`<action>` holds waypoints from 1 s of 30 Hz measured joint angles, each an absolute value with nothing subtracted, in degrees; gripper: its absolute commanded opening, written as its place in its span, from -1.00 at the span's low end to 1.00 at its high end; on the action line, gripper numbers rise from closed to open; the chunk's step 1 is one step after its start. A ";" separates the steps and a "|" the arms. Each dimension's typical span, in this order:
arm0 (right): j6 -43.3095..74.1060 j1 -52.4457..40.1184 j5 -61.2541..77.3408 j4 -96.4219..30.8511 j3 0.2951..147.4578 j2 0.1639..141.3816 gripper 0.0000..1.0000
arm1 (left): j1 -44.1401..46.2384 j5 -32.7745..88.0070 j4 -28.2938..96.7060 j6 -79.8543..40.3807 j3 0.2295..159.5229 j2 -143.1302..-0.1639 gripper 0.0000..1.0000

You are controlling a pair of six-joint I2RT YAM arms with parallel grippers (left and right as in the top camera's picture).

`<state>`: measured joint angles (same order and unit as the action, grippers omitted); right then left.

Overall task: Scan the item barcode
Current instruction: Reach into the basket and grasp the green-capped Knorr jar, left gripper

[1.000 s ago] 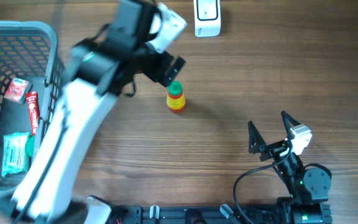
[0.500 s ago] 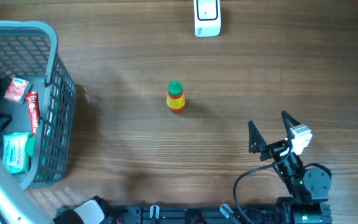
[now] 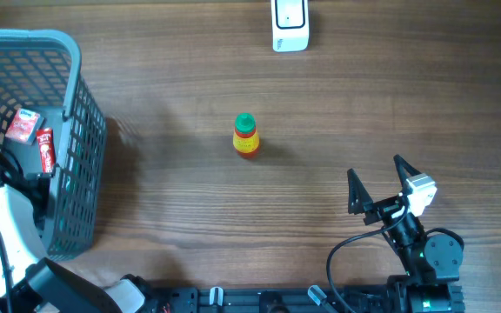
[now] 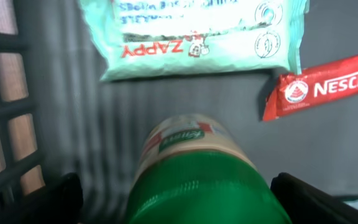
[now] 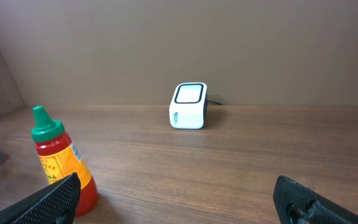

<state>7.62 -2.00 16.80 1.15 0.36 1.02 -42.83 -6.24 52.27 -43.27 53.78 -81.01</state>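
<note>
The left arm [image 3: 7, 226] is no longer seen over the middle of the table [image 3: 364, 104], where it was a second ago. It is now found at the near left, reaching into the basket [image 3: 24, 36]. The sauce bottle [image 3: 247, 139] and the right arm are seen just where they were before.

The sauce bottle is stood upright near the middle of the table, out in the open and touched by nothing. Its long side is set straight up and down. Its green cap is pointed up and its red and yellow body is rested on the wood. The white scanner [image 3: 290, 24] is placed at the far edge, well apart from the bottle and a little to its right.

In the left wrist view the left gripper [image 4: 179, 190] is held wide open inside the basket. A jar with a green lid [image 4: 197, 180] is seen between its fingers, blurred, with a gap left on one side, so it is not squeezed. A pale green Zappy pack [image 4: 197, 34] and a red Nescafe sachet [image 4: 322, 87] are laid just past it.

The right gripper [image 3: 375, 169] is kept at the near right with its fingers spread wide, and nothing is held in them.
</note>
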 measured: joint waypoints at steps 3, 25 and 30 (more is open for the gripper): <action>7.64 -2.00 16.82 1.13 0.36 1.02 0.99 | -42.83 -3.49 48.80 -43.44 52.10 -80.99 0.97; 7.62 -2.00 16.82 1.23 0.36 1.21 0.99 | -40.88 8.91 81.47 -39.72 109.34 -73.84 0.01; 7.62 -2.00 16.80 1.23 0.36 1.21 0.99 | -20.91 15.97 79.05 -39.72 109.80 -65.52 0.01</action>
